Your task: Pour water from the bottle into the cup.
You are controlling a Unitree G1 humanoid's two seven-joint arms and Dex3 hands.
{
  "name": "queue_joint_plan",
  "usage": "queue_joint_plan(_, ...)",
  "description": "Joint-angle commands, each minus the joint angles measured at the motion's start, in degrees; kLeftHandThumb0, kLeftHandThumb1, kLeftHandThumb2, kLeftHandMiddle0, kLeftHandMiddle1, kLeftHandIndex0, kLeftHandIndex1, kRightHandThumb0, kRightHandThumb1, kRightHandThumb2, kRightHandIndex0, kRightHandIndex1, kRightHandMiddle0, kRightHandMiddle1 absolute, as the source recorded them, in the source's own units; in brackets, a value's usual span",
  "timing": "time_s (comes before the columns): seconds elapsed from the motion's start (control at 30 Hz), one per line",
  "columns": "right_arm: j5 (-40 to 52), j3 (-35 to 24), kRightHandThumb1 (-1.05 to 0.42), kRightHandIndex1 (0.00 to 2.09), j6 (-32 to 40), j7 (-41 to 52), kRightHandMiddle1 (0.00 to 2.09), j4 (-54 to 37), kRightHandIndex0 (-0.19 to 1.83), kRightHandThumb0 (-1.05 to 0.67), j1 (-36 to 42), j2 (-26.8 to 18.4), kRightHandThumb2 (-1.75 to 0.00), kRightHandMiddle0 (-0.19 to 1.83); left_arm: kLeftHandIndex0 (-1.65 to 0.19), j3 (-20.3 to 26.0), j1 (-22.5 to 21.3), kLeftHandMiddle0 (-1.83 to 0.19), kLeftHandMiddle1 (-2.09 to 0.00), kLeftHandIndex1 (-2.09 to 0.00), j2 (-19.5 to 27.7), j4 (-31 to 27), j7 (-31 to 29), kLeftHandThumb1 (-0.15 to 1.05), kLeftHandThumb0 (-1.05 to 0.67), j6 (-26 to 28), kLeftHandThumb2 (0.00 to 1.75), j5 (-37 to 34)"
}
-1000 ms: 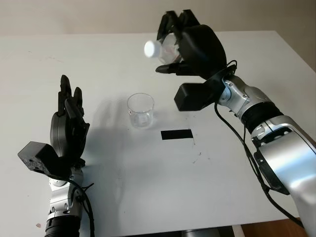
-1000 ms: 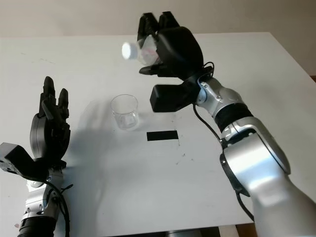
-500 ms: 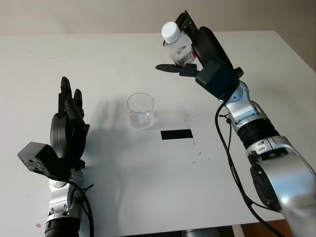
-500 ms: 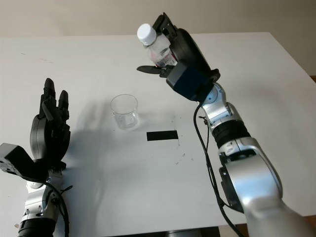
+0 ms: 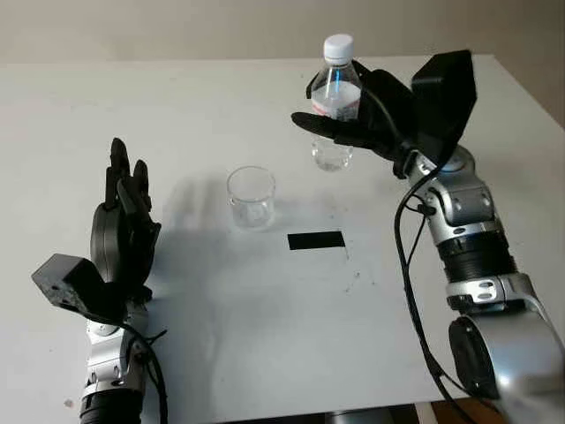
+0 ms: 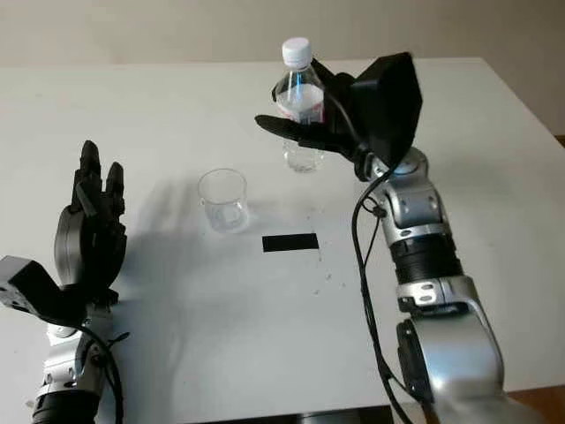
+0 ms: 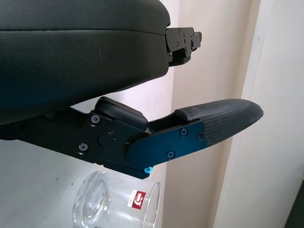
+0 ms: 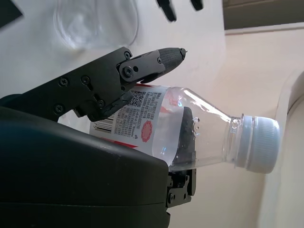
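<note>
A clear plastic bottle point(image 5: 336, 88) with a white cap and a red label is held upright, its cap on. My right hand point(image 5: 349, 128) is shut on the bottle around its middle, and the right wrist view shows the fingers point(image 8: 118, 76) wrapped over the label point(image 8: 142, 118). The bottle's base is in the air, clear of the table. The glass cup point(image 5: 252, 196) stands upright to the front left of the bottle, apart from it. My left hand point(image 5: 124, 221) is open, raised over the table's front left, well left of the cup point(image 7: 118, 204).
A black rectangle of tape point(image 5: 315, 239) lies flat on the white table point(image 5: 265, 336), just right of and nearer than the cup. The table's far edge meets a beige wall.
The right hand has turned the bottle from lying sideways, cap to the left, to upright, and has moved it right, away from above the cup. The left hand has not moved.
</note>
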Motion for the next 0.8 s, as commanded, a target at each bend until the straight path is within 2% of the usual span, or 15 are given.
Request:
queue_joint_plan(0.0, 1.5, -1.3, -1.05, 2.09, 2.6, 0.2, 2.09, -3.0, 1.4, -0.17, 0.8, 0.6, -0.35, 0.77, 0.09, 0.3, 1.0, 0.19, -0.28, 0.0, 0.1, -0.9, 0.0, 1.05, -0.9, 0.0, 0.74, -0.1)
queue_joint_plan(0.13, 3.3, -1.9, -1.05, 2.09, 5.5, 0.9, 2.09, -4.5, 1.56, -0.19, 2.2, 1.1, -0.36, 0.75, 0.1, 0.4, 1.1, 0.19, -0.29, 0.0, 0.4, -0.9, -0.2, 1.05, -0.91, -0.1, 0.73, 0.0)
queue_joint_plan(0.3, 3.1, -1.5, -1.05, 2.09, 4.9, 0.9, 2.09, -5.8, 1.62, -0.2, 4.4, 1.6, -0.36, 0.79, 0.1, 0.3, 1.5, 0.19, -0.25, 0.0, 0.7, -1.2, -0.8, 1.05, -0.91, 0.0, 0.72, -0.1)
queue_joint_plan(0.37, 3.0, -1.3, -1.05, 2.09, 5.1, 0.8, 2.09, -6.3, 1.65, -0.19, 5.0, 1.8, -0.36, 0.89, 0.1, 0.3, 1.7, 0.19, -0.24, 0.0, 0.6, -1.3, -0.8, 1.05, -0.9, 0.0, 0.73, -0.2)
queue_joint_plan(0.53, 2.0, -0.3, -1.05, 2.09, 5.5, 0.4, 2.09, -6.2, 1.65, -0.2, 6.4, 2.5, -0.36, 0.96, 0.12, 0.4, 1.9, 0.19, -0.25, 0.0, 0.4, -1.6, -0.3, 1.05, -0.89, 0.2, 0.74, -0.2)
queue_joint_plan(0.67, 1.8, 0.1, -1.05, 2.09, 5.9, 0.3, 2.09, -7.1, 1.67, -0.2, 7.5, 2.7, -0.36, 1.17, 0.12, 0.4, 2.4, 0.19, -0.25, 0.0, 0.5, -2.1, -0.3, 1.05, -0.9, 0.4, 0.73, -0.2)
queue_joint_plan(0.77, 2.0, 0.2, -1.05, 2.09, 6.7, 0.3, 2.09, -8.2, 1.67, -0.21, 8.8, 2.7, -0.37, 1.21, 0.13, 0.3, 2.6, 0.19, -0.22, 0.0, 0.5, -2.2, -0.4, 1.05, -0.9, 0.4, 0.73, -0.1)
